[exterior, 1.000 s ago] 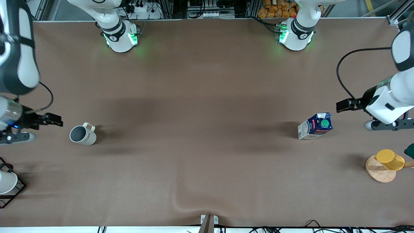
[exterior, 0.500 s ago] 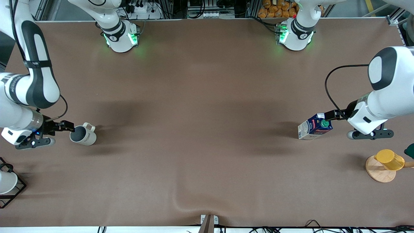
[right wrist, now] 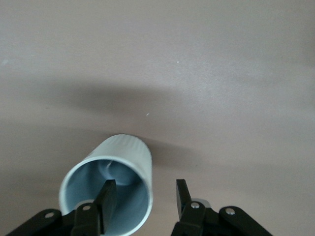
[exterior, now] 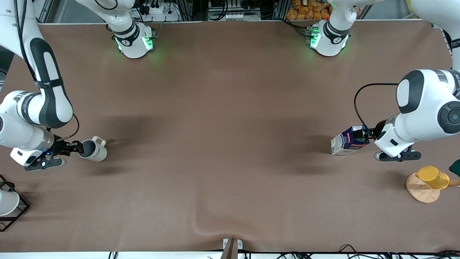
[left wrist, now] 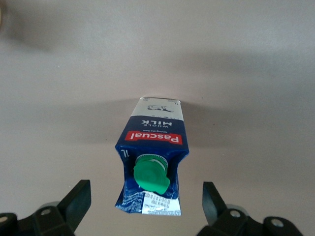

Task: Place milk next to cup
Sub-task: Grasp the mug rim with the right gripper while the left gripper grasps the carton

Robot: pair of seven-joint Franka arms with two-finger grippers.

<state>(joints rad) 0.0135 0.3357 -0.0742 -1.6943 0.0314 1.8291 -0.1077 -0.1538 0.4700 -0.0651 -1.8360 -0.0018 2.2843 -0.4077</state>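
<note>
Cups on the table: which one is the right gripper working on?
The cream-white ceramic mug with grey inside, at the right arm's end. The open right gripper straddles its rim, one finger inside. The yellow cup on the wooden disc and the white cup in the black wire rack sit untouched.

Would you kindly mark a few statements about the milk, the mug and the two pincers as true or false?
1. The milk stands upright on the table. True.
2. The left pincer is shut on the carton's cap. False: its fingers are spread wide, one on each side of the carton top, touching nothing.
3. The mug lies on its side. False: it stands upright, mouth up.
4. The right pincer straddles the mug's rim, one finger inside the mug and one outside. True.
5. Milk and mug stand side by side. False: the milk is toward the left arm's end of the table, the mug toward the right arm's end.
</note>
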